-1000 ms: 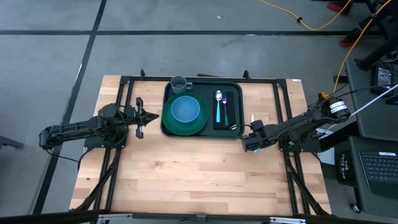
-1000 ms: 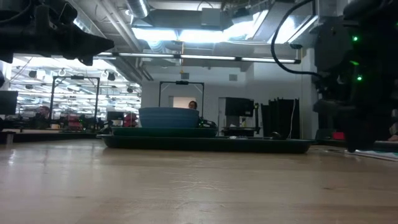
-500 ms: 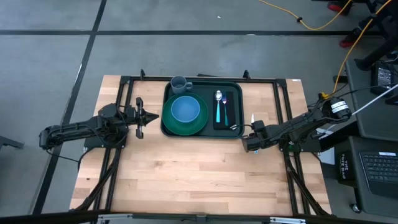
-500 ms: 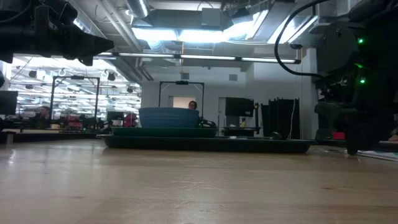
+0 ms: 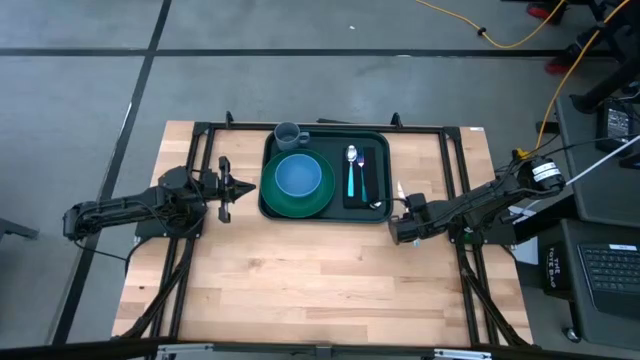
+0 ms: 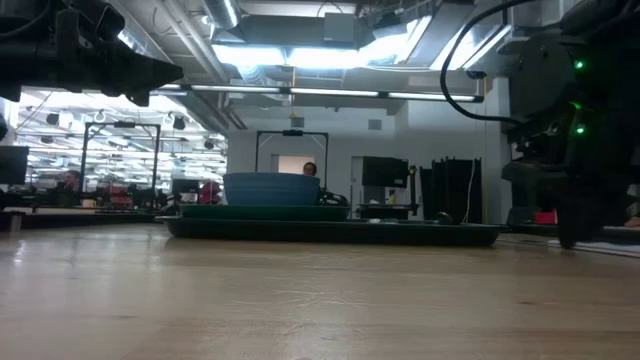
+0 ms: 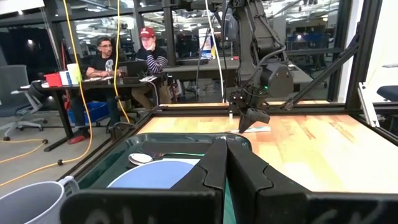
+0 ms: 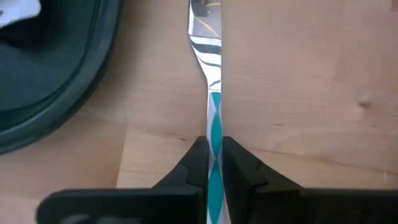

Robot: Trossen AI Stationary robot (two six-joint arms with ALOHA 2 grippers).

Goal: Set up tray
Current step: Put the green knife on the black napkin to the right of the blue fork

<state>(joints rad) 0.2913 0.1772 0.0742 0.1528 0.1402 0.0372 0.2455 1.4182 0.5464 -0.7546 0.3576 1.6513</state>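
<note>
Teal-handled knife (image 8: 213, 93) pinched by right gripper (image 8: 214, 163) over wood beside tray (image 5: 326, 213) corner. Left gripper (image 5: 224, 186) parked left of tray, fingers pressed together.

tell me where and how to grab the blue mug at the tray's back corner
Judging from the high view, the mug stands upright, mouth up, in the tray's far left corner, its handle pointing toward the spoon. Come from above and pinch the rim wall on the side away from the plate, which crowds its near side. The left gripper, waiting beside the tray, is nearer.
</note>
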